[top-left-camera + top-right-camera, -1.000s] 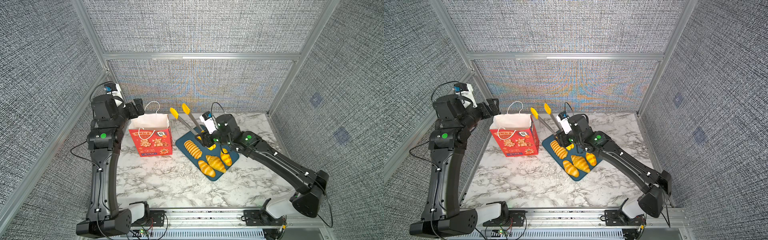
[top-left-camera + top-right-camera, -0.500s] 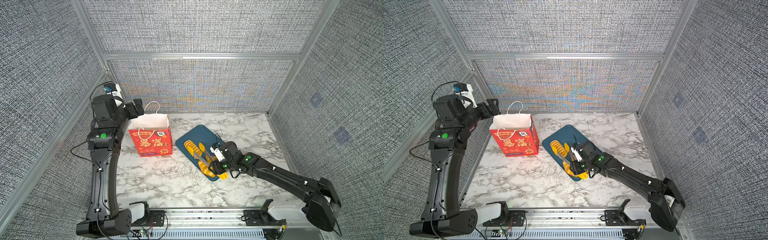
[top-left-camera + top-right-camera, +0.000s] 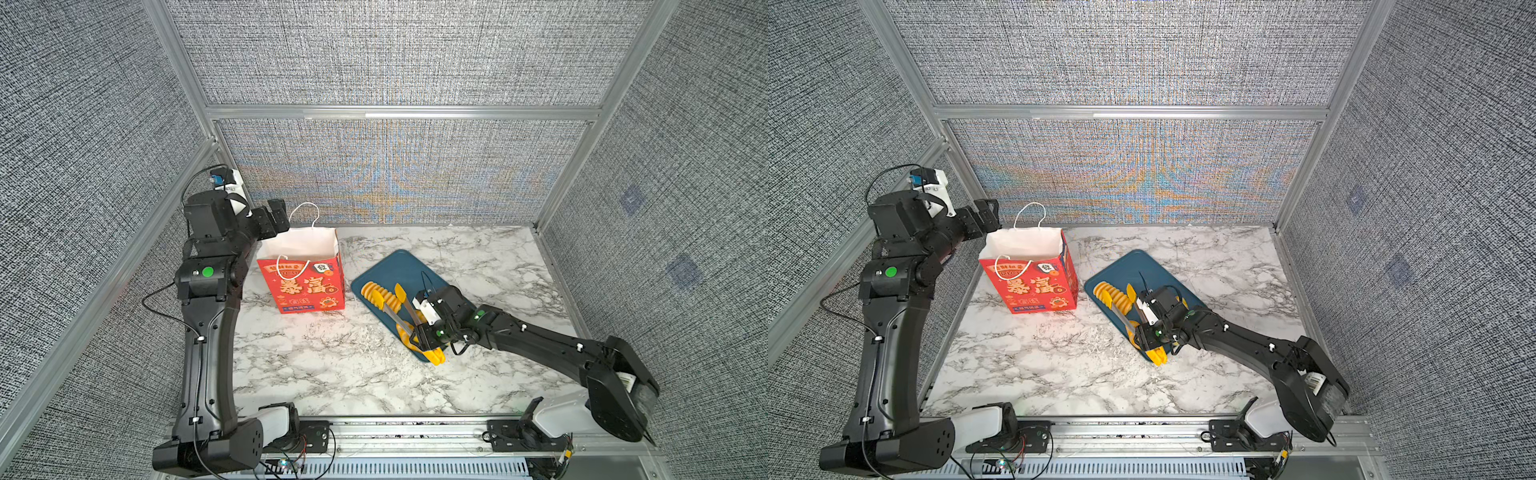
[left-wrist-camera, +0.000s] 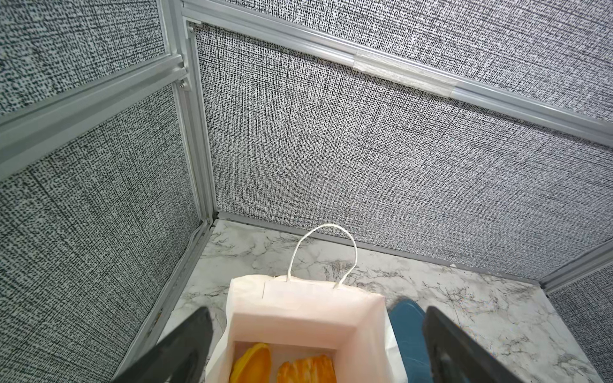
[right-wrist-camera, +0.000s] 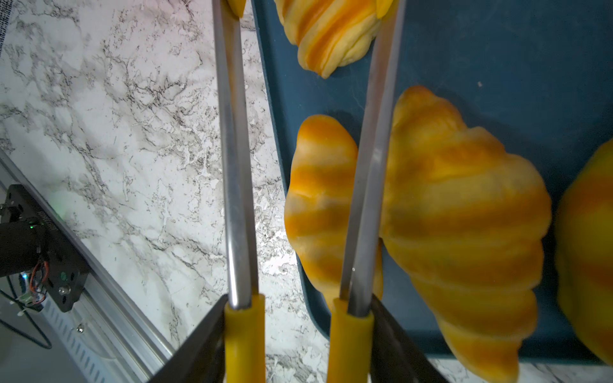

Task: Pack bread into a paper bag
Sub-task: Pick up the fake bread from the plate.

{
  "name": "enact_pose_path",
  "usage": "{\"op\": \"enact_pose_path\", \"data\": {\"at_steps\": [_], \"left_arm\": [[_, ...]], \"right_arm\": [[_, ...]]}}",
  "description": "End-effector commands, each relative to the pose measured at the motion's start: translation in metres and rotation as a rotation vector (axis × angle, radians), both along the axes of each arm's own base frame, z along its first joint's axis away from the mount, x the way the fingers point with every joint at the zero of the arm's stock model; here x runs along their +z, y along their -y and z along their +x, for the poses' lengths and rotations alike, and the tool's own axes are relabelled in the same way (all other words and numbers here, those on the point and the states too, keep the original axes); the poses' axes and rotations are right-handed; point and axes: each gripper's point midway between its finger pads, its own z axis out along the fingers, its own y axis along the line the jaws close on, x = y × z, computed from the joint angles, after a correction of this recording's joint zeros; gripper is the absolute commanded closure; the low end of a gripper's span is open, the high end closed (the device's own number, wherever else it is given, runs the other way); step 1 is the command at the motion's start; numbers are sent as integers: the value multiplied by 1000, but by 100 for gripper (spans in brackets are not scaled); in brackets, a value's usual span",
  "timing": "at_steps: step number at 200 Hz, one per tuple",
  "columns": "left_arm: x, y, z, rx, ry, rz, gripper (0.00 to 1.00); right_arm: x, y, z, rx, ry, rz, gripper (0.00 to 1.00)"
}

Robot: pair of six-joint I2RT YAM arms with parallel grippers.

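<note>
Nearest the front rail, the right arm is stretched low over the marble desk (image 3: 332,374). The yellow handles of the metal tongs (image 3: 392,316) are pinched by the right jaws, with a black finger (image 5: 199,345) pressed on the outside of each handle. The two arms of the tongs are held apart.

Under them the dark blue tray (image 3: 395,266) is laid slantwise on the desk. Four pieces of bread are seen on it. At its near end a small croissant (image 5: 318,199) and a big croissant (image 5: 464,232) are laid side by side, and a third pastry (image 5: 590,248) is cut off by the picture's edge. One tong arm is passed above the line where the two croissants meet; the other is held over bare desk, just outside the tray's edge. A little farther on, the ridged long loaf (image 3: 374,291) is laid on the tray. The yellow tips of the tongs are held over it. Whether it is touched cannot be told.

Farther back and to the left, the paper bag (image 3: 307,286) is stood upright on the desk, near the tray but apart from it. Its mouth is open — two more pastries (image 4: 252,361) (image 4: 308,368) are seen at the bottom. The left jaws are spread wide above the bag's far left corner.

Behind it all, the grey woven wall (image 3: 374,174) is seen.
</note>
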Motion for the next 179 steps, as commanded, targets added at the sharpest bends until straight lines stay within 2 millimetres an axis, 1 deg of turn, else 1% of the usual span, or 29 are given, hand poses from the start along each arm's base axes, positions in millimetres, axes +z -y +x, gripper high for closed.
{"op": "enact_pose_path", "data": {"at_steps": [1, 33, 46, 60, 72, 86, 127, 179], "left_arm": [[3, 0, -2, -2, 11, 4, 0], [2, 1, -1, -4, 8, 4, 0], [3, 1, -2, -5, 10, 3, 0], [2, 1, -1, -5, 9, 3, 0], [2, 1, -1, -6, 9, 3, 0], [4, 1, -2, -5, 13, 3, 0], [3, 0, -3, -1, 12, 6, 0], [2, 1, -2, -4, 11, 4, 0]], "right_arm": [[12, -3, 7, 5, 48, 11, 37], [34, 3, 12, -16, 103, 7, 36], [39, 7, 13, -19, 119, -6, 35], [38, 13, 15, -22, 125, -45, 33], [33, 17, 14, -15, 117, -80, 33], [29, 18, 13, 0, 104, -97, 33], [22, 15, 12, 21, 90, -101, 33], [12, 4, 9, 40, 51, -63, 33]]}}
